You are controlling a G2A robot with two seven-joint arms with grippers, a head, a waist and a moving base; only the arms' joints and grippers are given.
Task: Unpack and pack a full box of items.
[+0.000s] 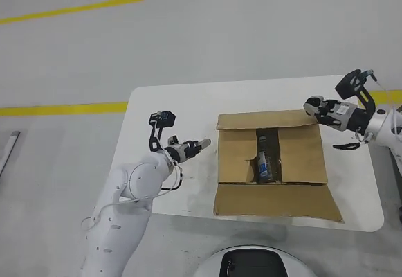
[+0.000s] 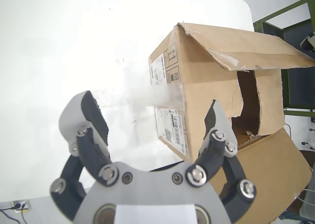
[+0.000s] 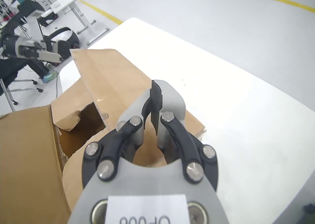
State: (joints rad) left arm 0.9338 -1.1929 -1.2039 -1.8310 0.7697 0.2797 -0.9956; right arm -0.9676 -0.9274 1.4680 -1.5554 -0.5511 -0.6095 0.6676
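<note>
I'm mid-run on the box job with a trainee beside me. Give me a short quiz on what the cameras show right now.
1. True or false: the left pincer is clamped on a flap of the cardboard box.
2. Multiple choice: what shows through the gap between the box's inner flaps? A) a bottle B) a mug C) a folded cloth
3. Fill in the blank: the fingers of the right pincer, near the box's far corner, are ____ (open or shut).

Key
1. False: it is open and sits beside the box, holding nothing.
2. A
3. shut
</note>
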